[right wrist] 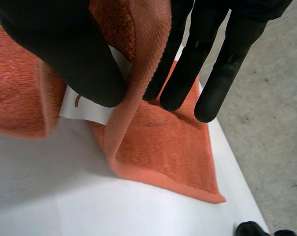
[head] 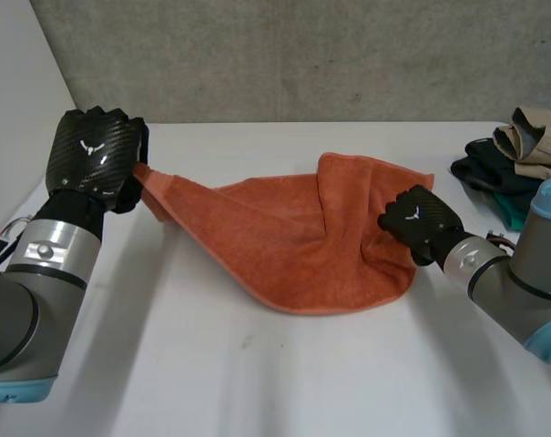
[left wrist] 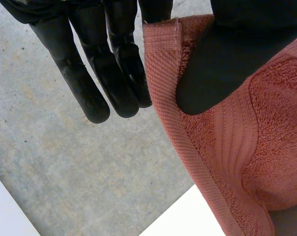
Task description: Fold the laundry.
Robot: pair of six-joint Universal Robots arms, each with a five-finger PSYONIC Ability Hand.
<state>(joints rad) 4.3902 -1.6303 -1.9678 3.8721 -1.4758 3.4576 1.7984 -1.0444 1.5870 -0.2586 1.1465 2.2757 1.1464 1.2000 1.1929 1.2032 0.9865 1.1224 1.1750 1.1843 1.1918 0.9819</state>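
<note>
An orange towel [head: 293, 246] lies crumpled on the white table [head: 257, 382]. My left hand [head: 93, 155] holds the towel's left corner lifted off the table at the back left. In the left wrist view the thumb [left wrist: 227, 64] pinches the towel's hemmed edge [left wrist: 163, 83], with the other fingers [left wrist: 89, 73] straight beside it. My right hand [head: 419, 221] sits on the towel's right edge. In the right wrist view its thumb [right wrist: 65, 54] and a finger pinch a raised fold of the towel [right wrist: 138, 59] by a white label [right wrist: 84, 105].
A pile of dark, teal and beige clothes [head: 521, 155] lies at the table's back right. A grey wall stands behind the table, and the table's far edge runs close behind both hands.
</note>
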